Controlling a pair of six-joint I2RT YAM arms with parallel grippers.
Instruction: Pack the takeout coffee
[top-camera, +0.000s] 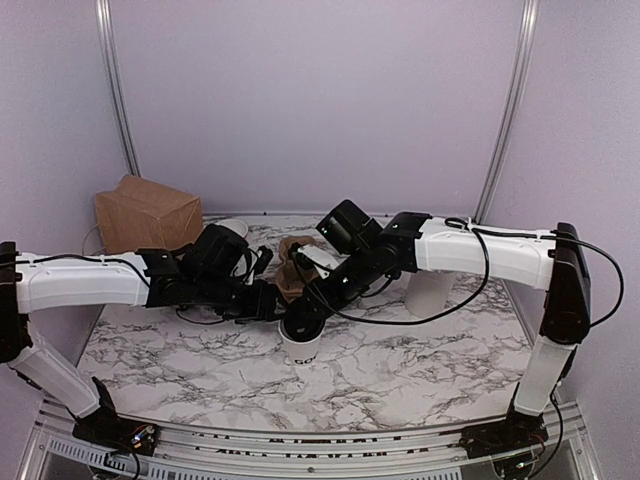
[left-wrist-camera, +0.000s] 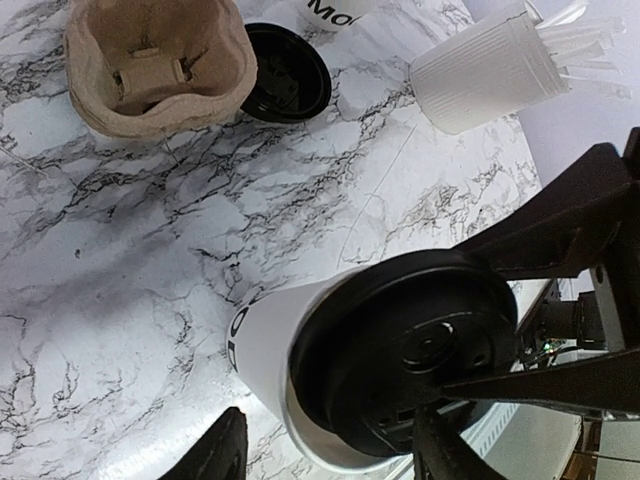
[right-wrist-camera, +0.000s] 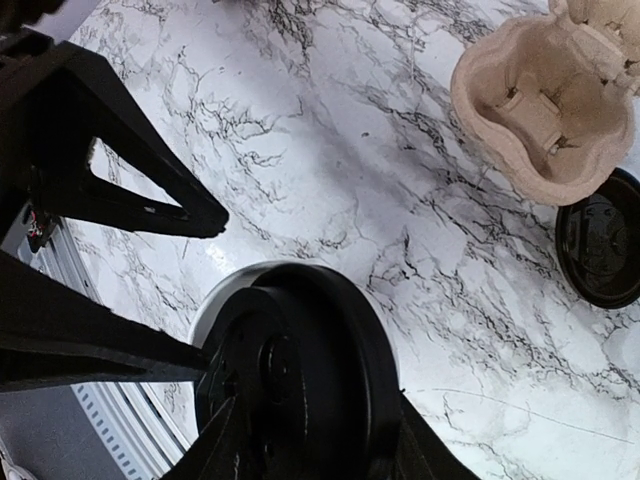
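Observation:
The takeout coffee cup (top-camera: 300, 348) is white with dark lettering and stands at the middle front of the marble table. In the left wrist view its wall (left-wrist-camera: 265, 340) shows with a black lid (left-wrist-camera: 400, 350) lying tilted on the rim. My right gripper (right-wrist-camera: 305, 440) is shut on that lid (right-wrist-camera: 290, 370), one finger on each side, right over the cup (top-camera: 305, 318). My left gripper (left-wrist-camera: 330, 455) is open, its fingers straddling the cup from the left (top-camera: 278, 308), with a gap at one finger.
A pulp cup carrier (left-wrist-camera: 150, 70) sits just behind, with a loose black lid (left-wrist-camera: 285, 75) beside it. A ribbed white cylinder of utensils (left-wrist-camera: 490, 70) stands to the right. A brown paper bag (top-camera: 145, 215) is at the back left.

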